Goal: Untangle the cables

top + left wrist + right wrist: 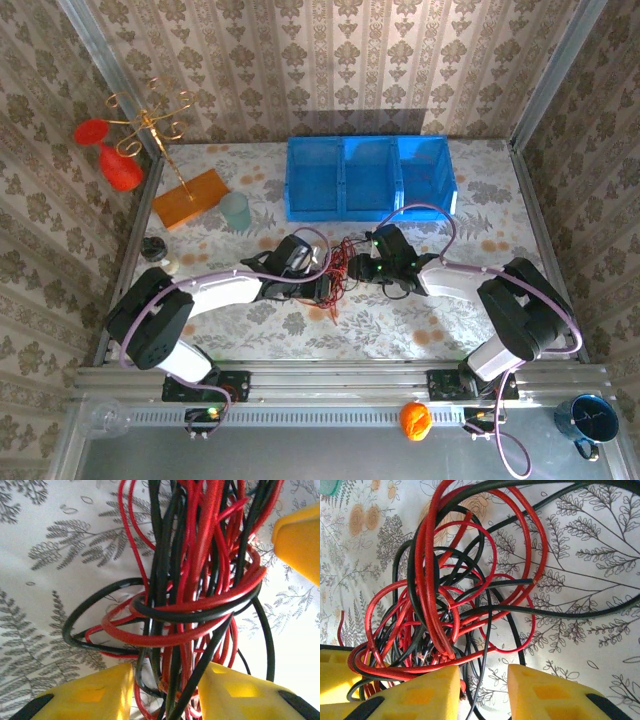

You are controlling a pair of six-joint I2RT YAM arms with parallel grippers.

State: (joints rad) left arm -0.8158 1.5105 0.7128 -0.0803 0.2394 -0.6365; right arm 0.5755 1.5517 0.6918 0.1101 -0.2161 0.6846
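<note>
The thin red and black cables lay as one knotted clump on the floral-patterned bench. Loops of both colours wound through each other and no strand lay apart, so the untangling looked barely begun, with nearly all of it left. The clump sat between the two arms. The left end effector straddled a thick bundle of strands; whether its fingers pinched them could not be told. The right end effector stood open at the clump's edge, only a thin black strand crossing its gap.
</note>
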